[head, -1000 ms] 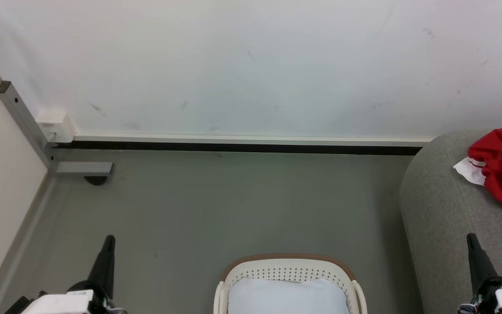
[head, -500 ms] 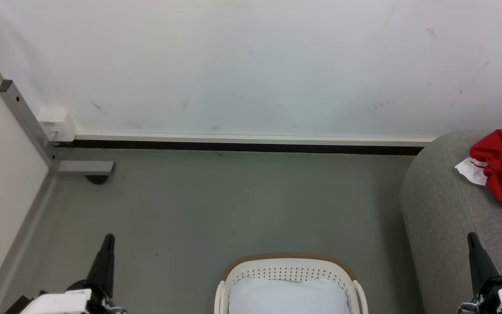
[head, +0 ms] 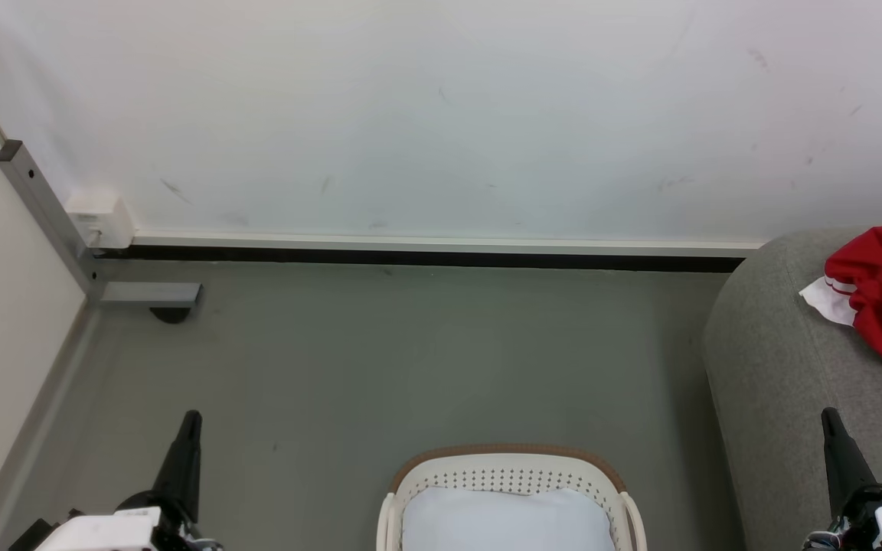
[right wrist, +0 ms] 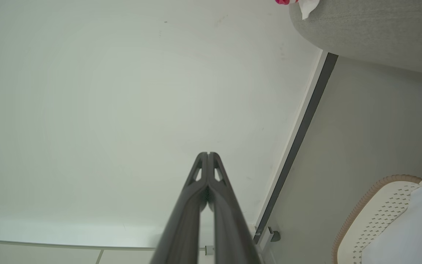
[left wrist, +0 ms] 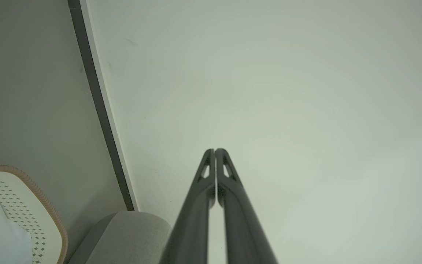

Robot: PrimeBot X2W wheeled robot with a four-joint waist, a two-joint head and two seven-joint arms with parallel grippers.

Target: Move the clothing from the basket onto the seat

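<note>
Since the clothing [head: 881, 291] is laid on the seat [head: 778, 367], with only a pad [head: 506, 524] in the basket [head: 510, 458], the left end effector [head: 191, 418] and right end effector [head: 829, 414] are held closed, empty.

Grey floor [head: 410, 360] and grey seat [head: 778, 367], and what sits on them

You see the white basket [head: 510, 468] standing on the floor, close in front. The big seat stands on the floor to the right. Red clothing [head: 870, 291] lies on top of the seat. A grey metal bar [head: 150, 294] rests on the floor in the left corner.
</note>
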